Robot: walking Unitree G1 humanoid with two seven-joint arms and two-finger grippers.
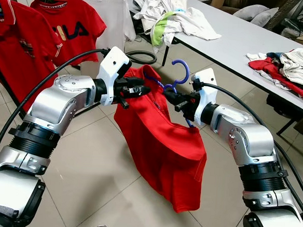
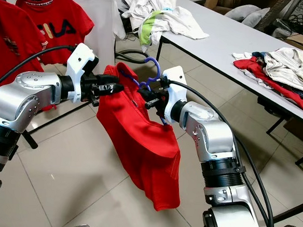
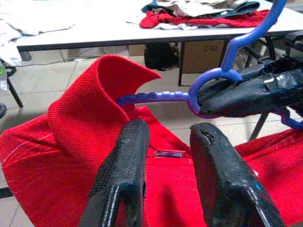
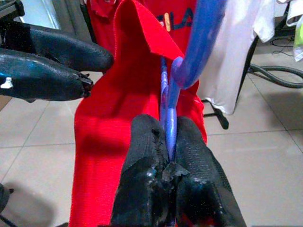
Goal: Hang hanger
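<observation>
A red polo shirt [image 1: 165, 145] hangs in the air between my two arms, on a blue plastic hanger [image 1: 181, 71] whose hook points up. My right gripper [image 1: 174, 99] is shut on the hanger's neck just below the hook [image 4: 199, 42]. One blue hanger arm [image 3: 151, 97] runs into the raised collar [image 3: 102, 90]. My left gripper [image 1: 137, 87] is at the shirt's shoulder beside the collar. Its fingers [image 3: 128, 156] stand apart, with red cloth showing in the gap between them.
At the back left, a red FILA shirt [image 1: 71, 30], a white shirt [image 1: 109, 17] and another red shirt [image 1: 11, 36] hang on a rack. A grey table [image 1: 239, 42] on the right carries clothes piles [image 1: 169, 13] [image 1: 295, 66]. A black hose [image 1: 142, 56] lies on the tiled floor.
</observation>
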